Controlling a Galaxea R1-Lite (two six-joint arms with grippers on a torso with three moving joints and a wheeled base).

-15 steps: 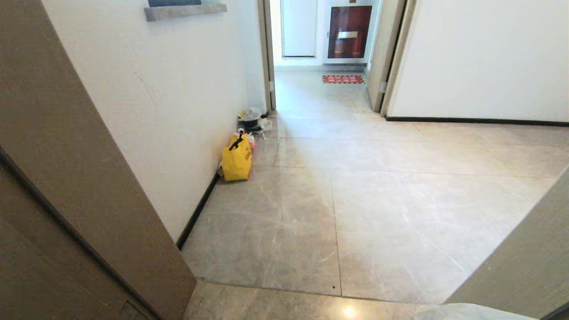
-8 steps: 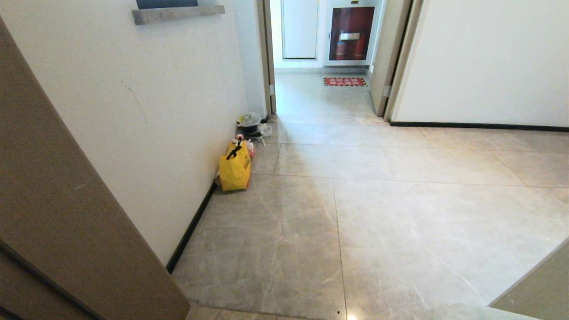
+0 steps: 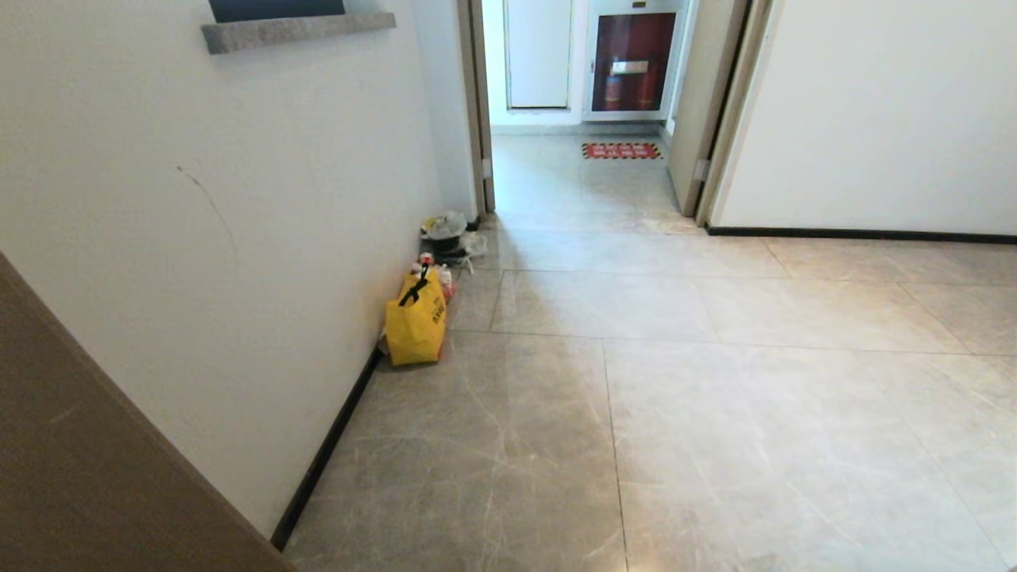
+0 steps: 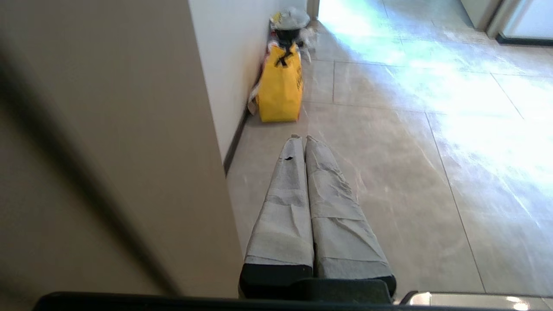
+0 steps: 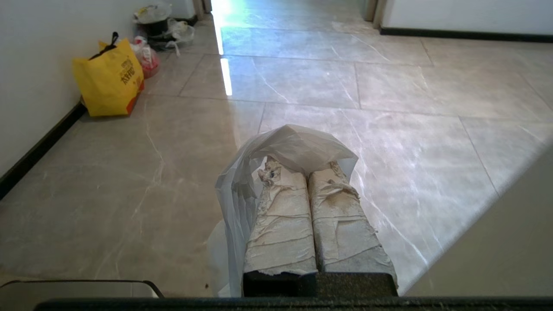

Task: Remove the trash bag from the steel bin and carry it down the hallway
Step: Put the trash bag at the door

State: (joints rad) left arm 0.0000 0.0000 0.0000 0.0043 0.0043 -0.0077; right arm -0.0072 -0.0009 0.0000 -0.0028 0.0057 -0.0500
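We keep our right gripper point(image 5: 302, 170) clamped on the trash bag point(image 5: 242, 198), its thin plastic draped over the fingertips so it hangs clear of the hallway point(image 5: 302, 86) floor. Our left gripper point(image 4: 301, 139) rides closed and empty. Ahead and leftward a yellow bag point(image 5: 110, 80) sits against the wall; we judge a straight path avoids it.
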